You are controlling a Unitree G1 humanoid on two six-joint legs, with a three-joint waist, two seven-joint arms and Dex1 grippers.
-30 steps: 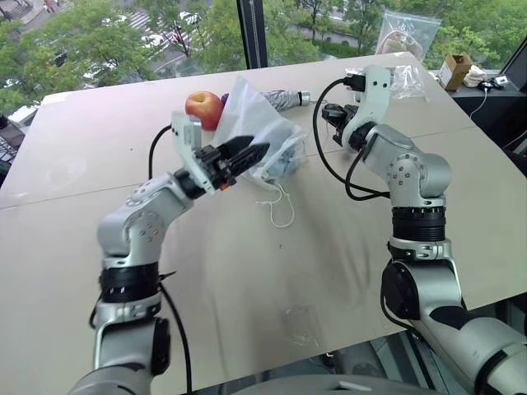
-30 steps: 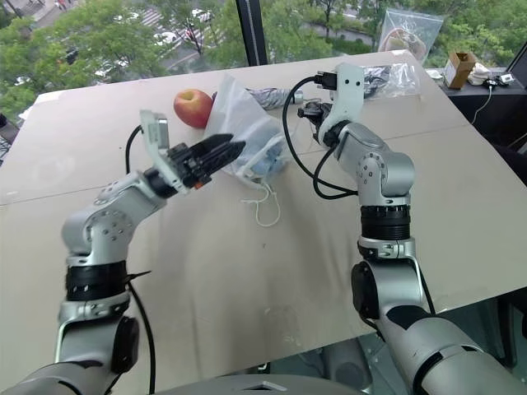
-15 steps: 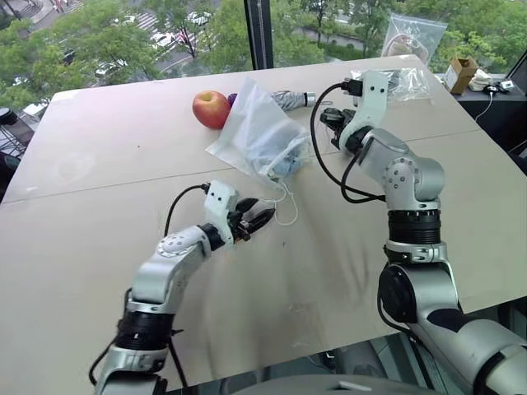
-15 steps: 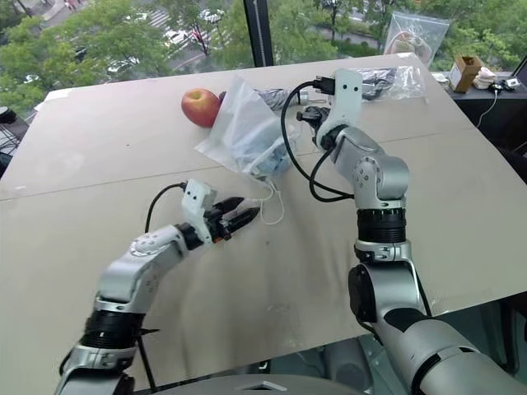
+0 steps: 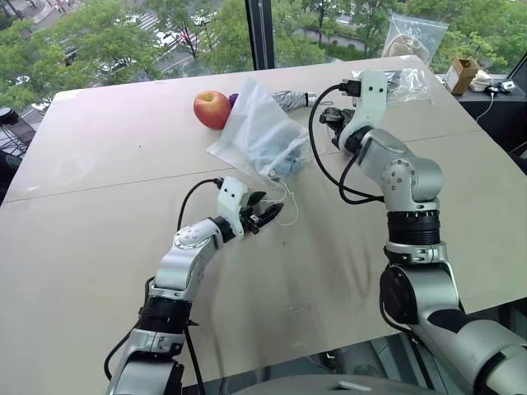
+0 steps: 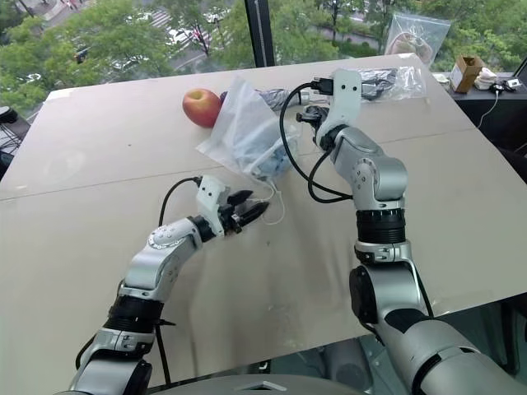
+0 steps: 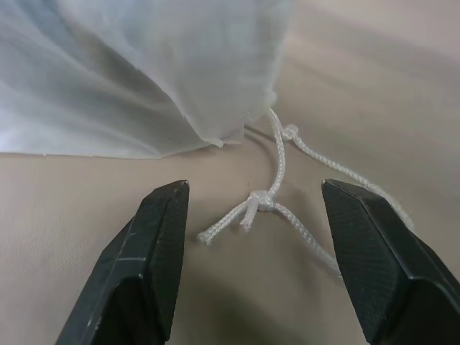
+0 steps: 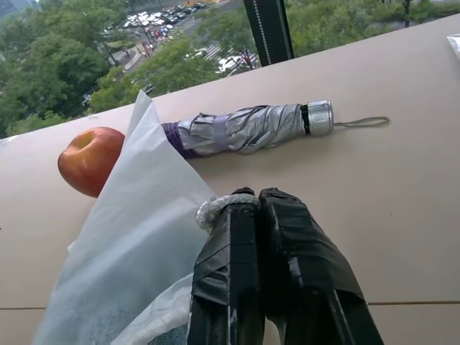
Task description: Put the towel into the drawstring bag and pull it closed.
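Beige table (image 5: 99, 148) bears unlabelled drawstring bag (image 5: 255, 136), apple (image 5: 212, 109), umbrella (image 8: 244, 129).

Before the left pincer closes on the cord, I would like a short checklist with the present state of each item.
1. Towel inside the drawstring bag: ok, blue shows through the fabric.
2. Left pincer open: ok, its jaws stand apart.
3. Knotted cord between the left jaws: ok, it lies on the table between them.
4. Right pincer shut on the bag's drawstring: ok, a bit of white cord sits at its tips.
5. Bag mouth already drawn closed: cannot tell.
6. Apple and umbrella away from the cord: ok.
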